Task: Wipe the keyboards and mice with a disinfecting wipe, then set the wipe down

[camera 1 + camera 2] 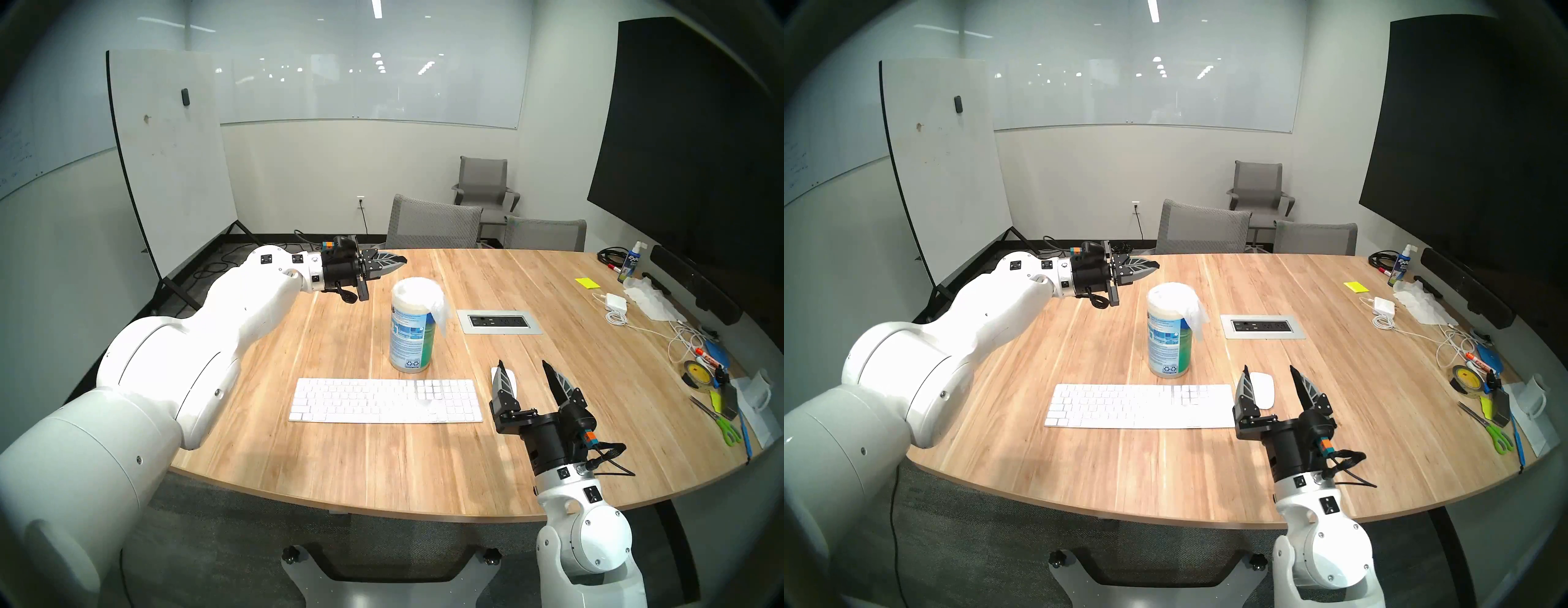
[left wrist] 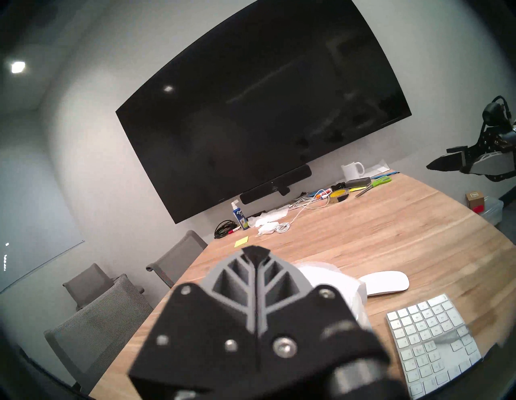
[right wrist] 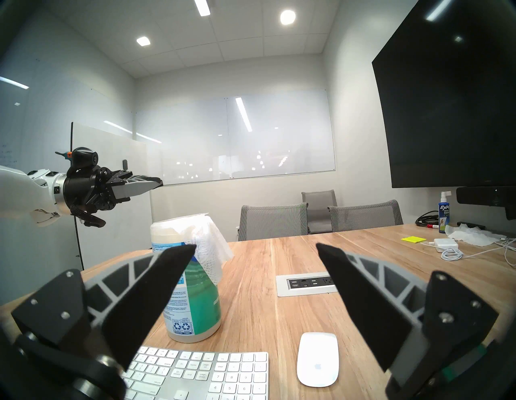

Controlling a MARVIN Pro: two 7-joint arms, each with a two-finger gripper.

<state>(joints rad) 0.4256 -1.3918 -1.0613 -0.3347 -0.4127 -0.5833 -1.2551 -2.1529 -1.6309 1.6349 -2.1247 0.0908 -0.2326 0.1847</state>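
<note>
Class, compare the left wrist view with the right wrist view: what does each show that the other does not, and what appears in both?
Only the left wrist view shows the right gripper from outside, the white mug, the green-handled scissors and the tape roll.

Only the right wrist view shows the left gripper from outside, shut and hanging above the table, the wipes canister with a wipe hanging from its top, and the power outlet panel.

Both show the keyboard, the mouse, the wooden table, the wall screen and the yellow sticky notes.
</note>
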